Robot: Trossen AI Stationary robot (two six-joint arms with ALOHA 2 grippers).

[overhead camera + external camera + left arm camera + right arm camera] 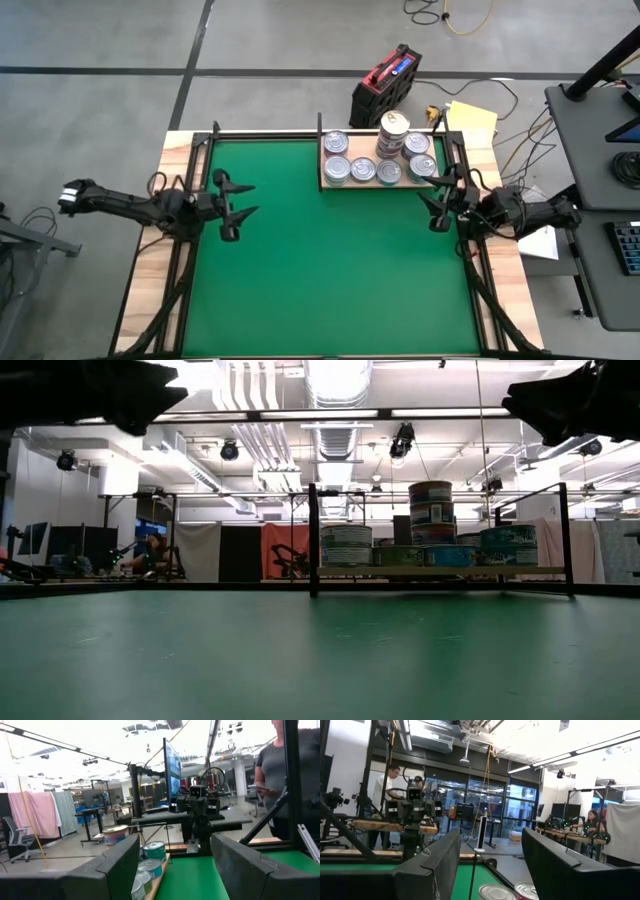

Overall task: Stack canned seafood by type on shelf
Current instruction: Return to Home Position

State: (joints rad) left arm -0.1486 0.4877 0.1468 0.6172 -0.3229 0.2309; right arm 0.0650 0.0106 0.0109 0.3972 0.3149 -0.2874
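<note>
left claw (250, 199) apart, far from pale rectangular wooden shelf (360, 143) | right claw (432, 198) apart, beside it | risk: swinging there topples tall stack of round metal tins (393, 135)

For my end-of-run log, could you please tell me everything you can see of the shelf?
The shelf is a flat rectangular board of pale wood, lying level at the far right corner of the green mat. Cans cover most of it: low ones in rows and one tall stack toward the back. The open right tool hangs raised near its right end.
</note>
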